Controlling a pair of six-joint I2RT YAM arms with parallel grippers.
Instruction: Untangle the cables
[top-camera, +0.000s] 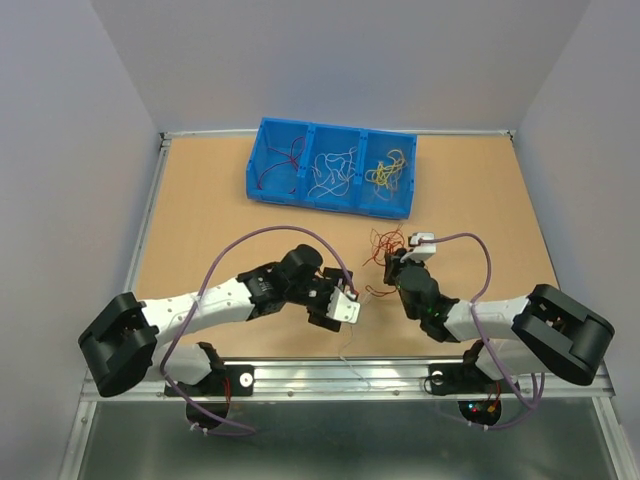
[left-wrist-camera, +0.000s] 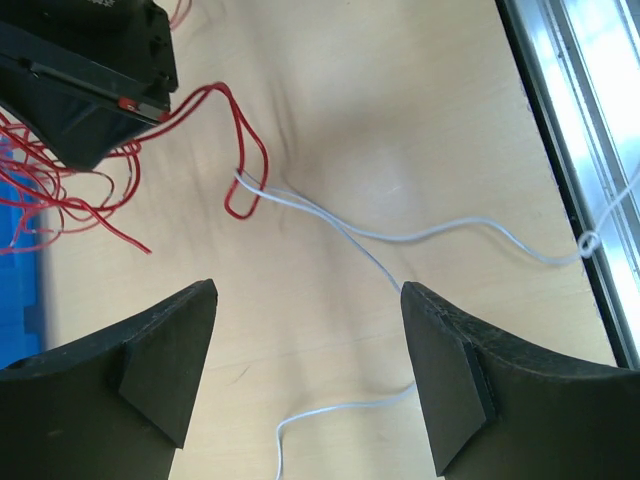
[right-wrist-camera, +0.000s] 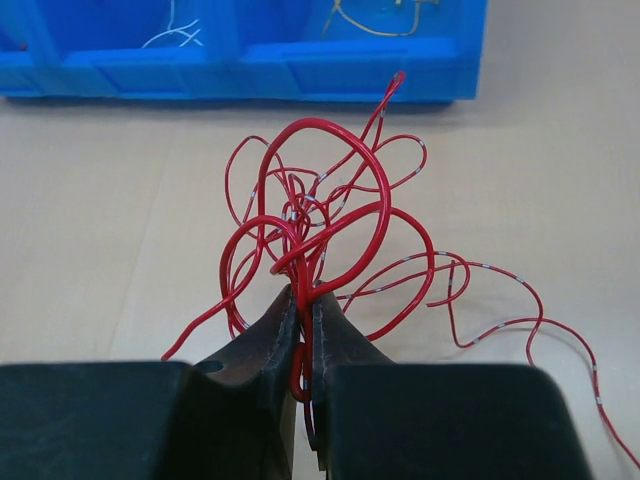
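Right wrist: red cables (right-wrist-camera: 300, 235) within right tool (right-wrist-camera: 305, 302)

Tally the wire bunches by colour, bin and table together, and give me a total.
Red: 2, the red bunch in the blue bin and the red clump pinched by the right gripper.
White: 2, the white bunch in the bin and the white strands on the table.
Yellow: 1, the yellow bunch in the bin.
Total: 5
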